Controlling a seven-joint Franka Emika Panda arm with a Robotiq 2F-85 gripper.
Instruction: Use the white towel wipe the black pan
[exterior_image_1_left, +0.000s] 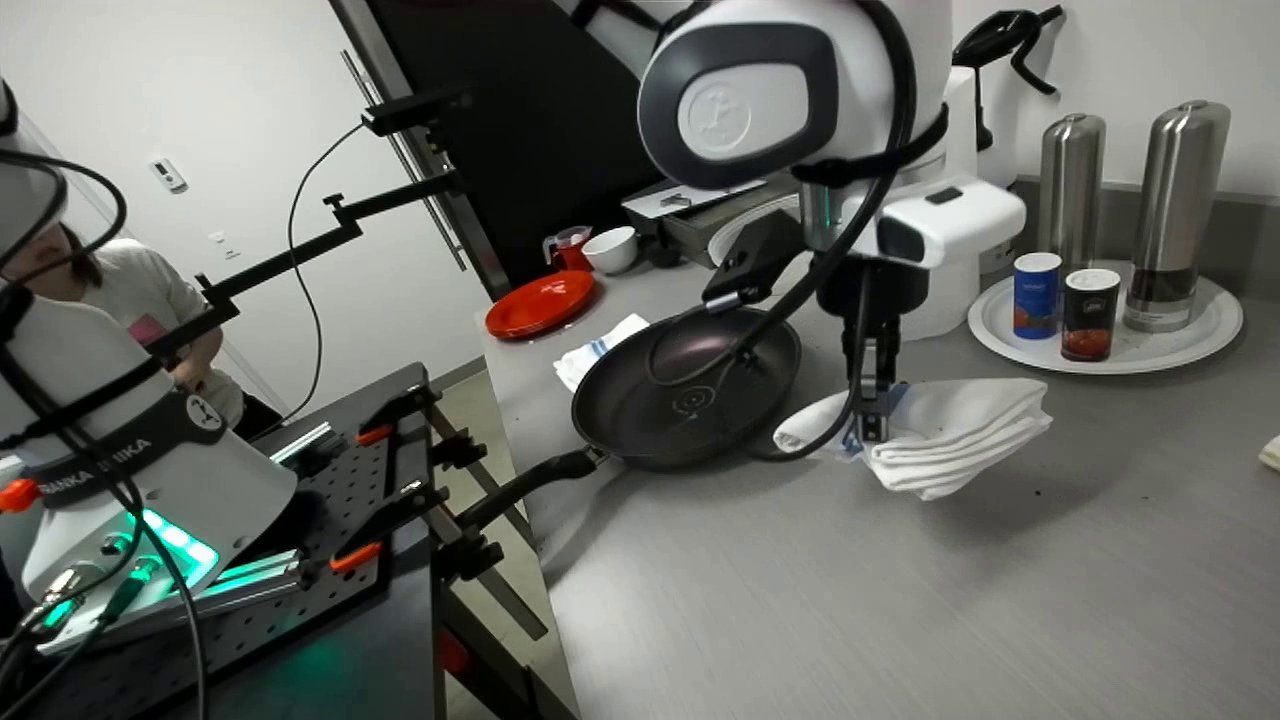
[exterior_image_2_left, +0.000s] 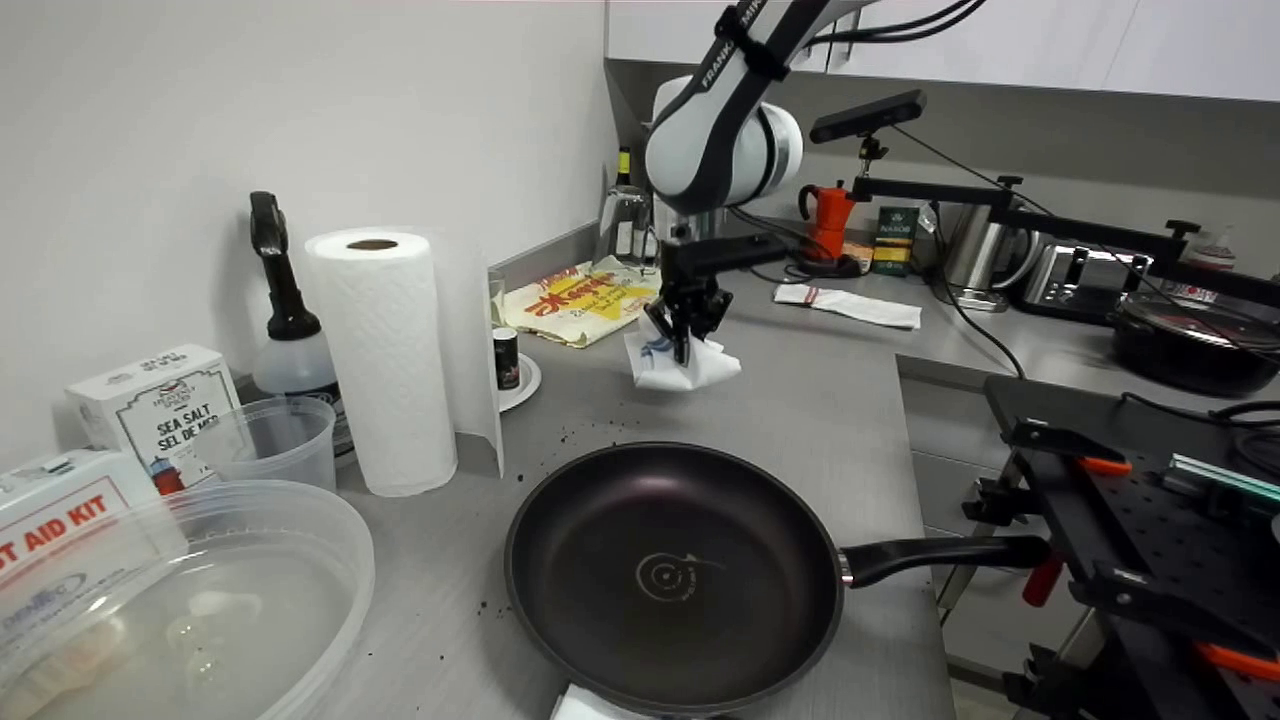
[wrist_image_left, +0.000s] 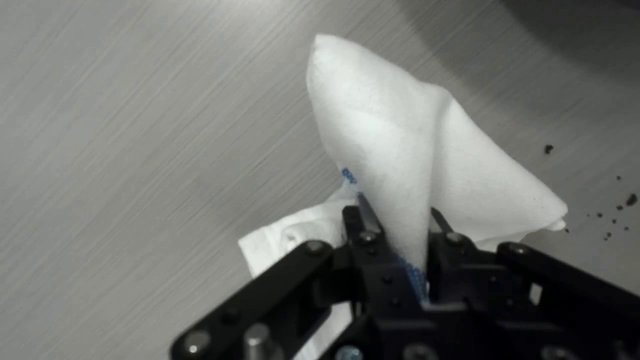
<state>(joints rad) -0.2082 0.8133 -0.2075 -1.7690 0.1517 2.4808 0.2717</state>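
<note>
The white towel (exterior_image_1_left: 960, 430), folded and blue-striped, is pinched near its middle by my gripper (exterior_image_1_left: 874, 425), with loose folds sticking out on both sides. In the wrist view a ridge of the towel (wrist_image_left: 370, 115) rises between the fingertips of my gripper (wrist_image_left: 397, 212). It seems to hang just above the counter, with a shadow beneath it in an exterior view. The black pan (exterior_image_2_left: 600, 570) lies on the counter with its dark inside facing up, a short way from the towel. Its long handle (exterior_image_2_left: 940, 555) reaches past the counter's edge.
Another white cloth (exterior_image_1_left: 605, 350) with blue stripes lies at the pan's far rim. A plate (exterior_image_1_left: 1105, 355) holds shakers and steel mills. Beside the pan stand a paper-towel roll (exterior_image_2_left: 385, 370) and a clear plastic tub (exterior_image_2_left: 350, 600). Dark crumbs dot the counter (exterior_image_2_left: 800, 430).
</note>
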